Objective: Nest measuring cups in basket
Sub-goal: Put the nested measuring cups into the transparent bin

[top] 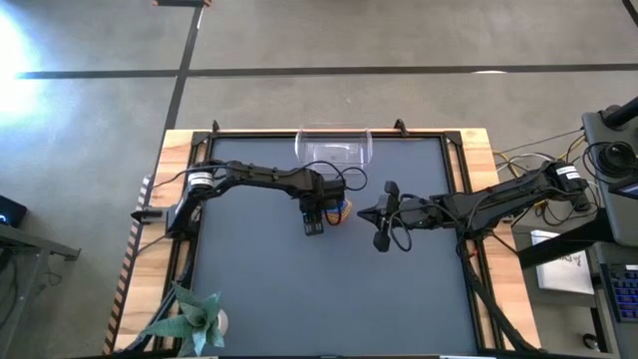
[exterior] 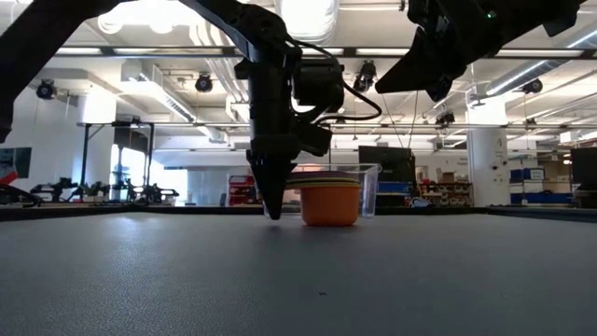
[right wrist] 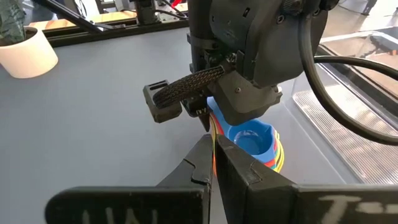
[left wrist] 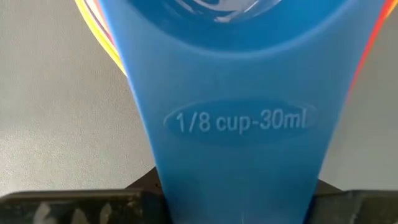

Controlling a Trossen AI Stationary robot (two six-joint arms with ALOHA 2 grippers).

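The blue cup (left wrist: 230, 93) fills the left wrist view; its flat handle reads "1/8 cup-30ml". It sits innermost in the stack of cups (right wrist: 261, 146), with yellow, orange and red rims showing around it; an orange cup (exterior: 329, 201) forms the outside. The stack stands on the table (top: 299, 289), in front of the clear basket (top: 334, 147), which holds nothing. The left gripper (top: 314, 221) is closed on the blue cup's handle. The right gripper (right wrist: 214, 158), fingers together and empty, waits well above the table, to the right of the stack.
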